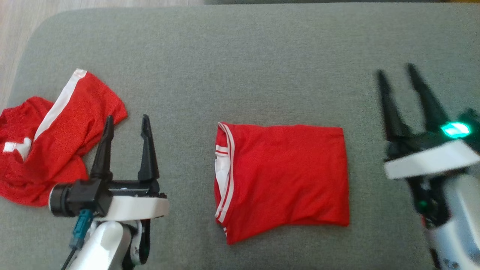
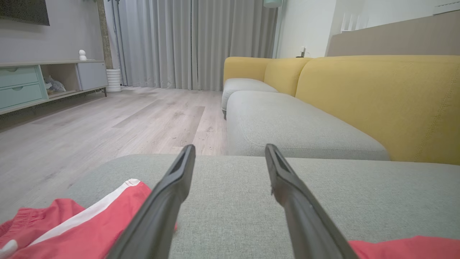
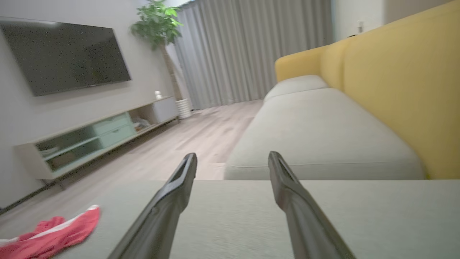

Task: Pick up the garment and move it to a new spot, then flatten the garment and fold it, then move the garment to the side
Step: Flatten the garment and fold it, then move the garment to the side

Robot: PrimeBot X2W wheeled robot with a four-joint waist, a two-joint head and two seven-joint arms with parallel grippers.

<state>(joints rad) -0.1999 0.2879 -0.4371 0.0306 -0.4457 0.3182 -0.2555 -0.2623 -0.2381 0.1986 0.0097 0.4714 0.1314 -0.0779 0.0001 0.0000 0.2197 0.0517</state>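
Head view puts the folded red garment [image 1: 285,180] flat at the middle of the grey seat cushion [image 1: 243,67], white trim on its left edge. The fold looks finished, so the step in hand is likely the shift to the side. The left end effector [image 1: 127,122] and right end effector [image 1: 396,71] both stand spread and empty, flanking the garment without touching it. The next move calls for a pinch through all layers at one edge, so the stack slides whole. A crumpled red garment [image 1: 56,138] crowds the left, near the cushion's rounded corner and the wood floor [image 1: 15,30]. The right and far side are bare.
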